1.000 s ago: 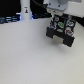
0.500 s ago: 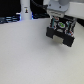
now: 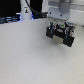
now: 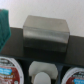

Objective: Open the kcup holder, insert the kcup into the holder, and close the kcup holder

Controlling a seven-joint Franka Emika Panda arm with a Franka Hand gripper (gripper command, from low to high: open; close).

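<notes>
**Desk:** Where is the kcup holder on your screen?

**Me:** In the exterior view I see the kcup holder (image 3: 61,38) as a dark boxy mass on the white table (image 3: 30,57), at about two o'clock from the middle of the picture. The arm comes down on it from twelve o'clock, and the gripper (image 3: 60,31) sits right over the box. At this size I can't separate finger from box.

**Desk:** And the pincer, spread or pinched?

**Me:** I cannot tell. The fingers blur into the dark shape in the exterior view, and I can pick out only one in the wrist view.

**Desk:** The kcup?

**Me:** There's a small green spot (image 3: 60,24) at the twelve o'clock edge of the dark mass, just under the white arm body. That may be the kcup's top, but I can't say whether it is gripped or resting.

**Desk:** What does the wrist camera give you?

**Me:** A grey metallic block (image 4: 45,32) standing on a black surface (image 4: 75,47), with a teal ribbed gripper finger beside it. Nearer the lens I see a row of round shapes: a labelled one (image 4: 10,71) and a whitish one (image 4: 42,76) beside it. They're too blurred to name.

**Desk:** Anything else?

**Me:** A tall white bottle-like object (image 3: 25,9) stands at eleven o'clock, well apart from the box.
</notes>
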